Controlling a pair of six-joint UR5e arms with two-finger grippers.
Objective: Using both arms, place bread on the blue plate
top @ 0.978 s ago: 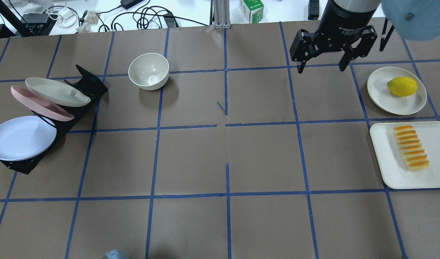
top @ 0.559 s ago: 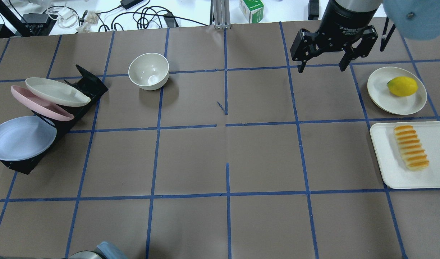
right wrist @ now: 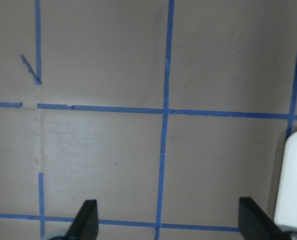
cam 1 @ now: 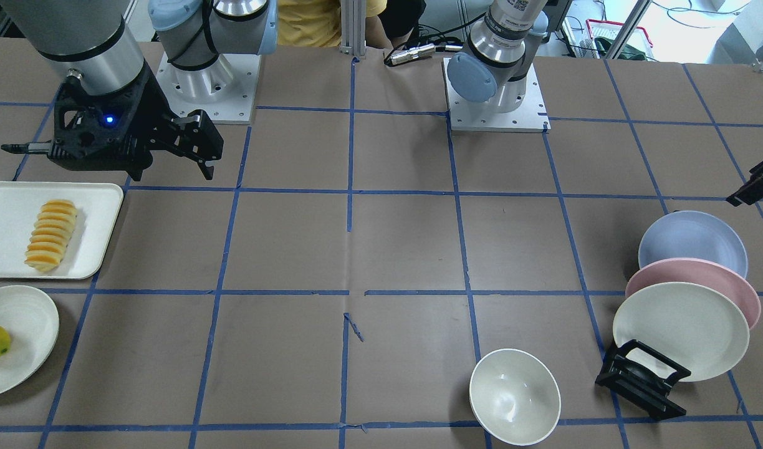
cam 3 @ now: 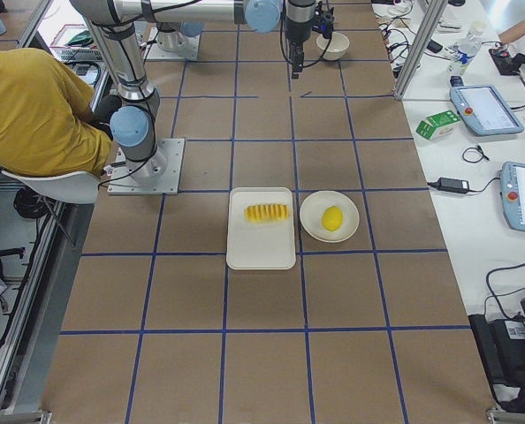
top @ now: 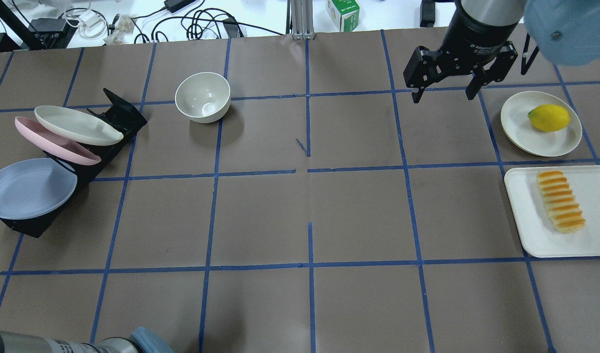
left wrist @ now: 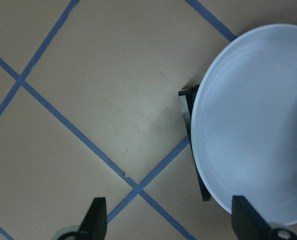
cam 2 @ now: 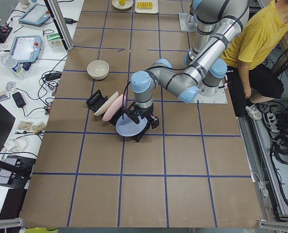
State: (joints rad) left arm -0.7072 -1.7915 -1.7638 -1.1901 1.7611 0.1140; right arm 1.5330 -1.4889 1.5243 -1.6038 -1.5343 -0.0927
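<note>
blue plate (top: 28, 189) leans tilted in the end slot of the black rack (top: 118, 115), with the pink plate (top: 50, 142) and the cream plate (top: 77, 125) in the slots behind it. it stands on edge there, so it looks like it has to come out of the rack and lie flat before it can take anything.

left gripper (left wrist: 168, 222) hangs at the blue-plate end of the rack, jaws spread wide and holding nothing. both fingertips are still well above the plate, short of its rim. that reads as lining up to straddle the rim for a pinch.

bread (top: 561, 201) lies flat on the white tray (top: 525, 225), well apart from the rack at the opposite end of the table, untouched. the flat, exposed pose suits a grab across its narrow sides.

right gripper (top: 442, 98) hovers far from the rack on the bread's end of the table, jaws spread and empty. it is off to the side of the tray, not over the loaf. the split probably gives each arm the item on its own side. neither grasp is made yet, so the task is at the start.
</note>
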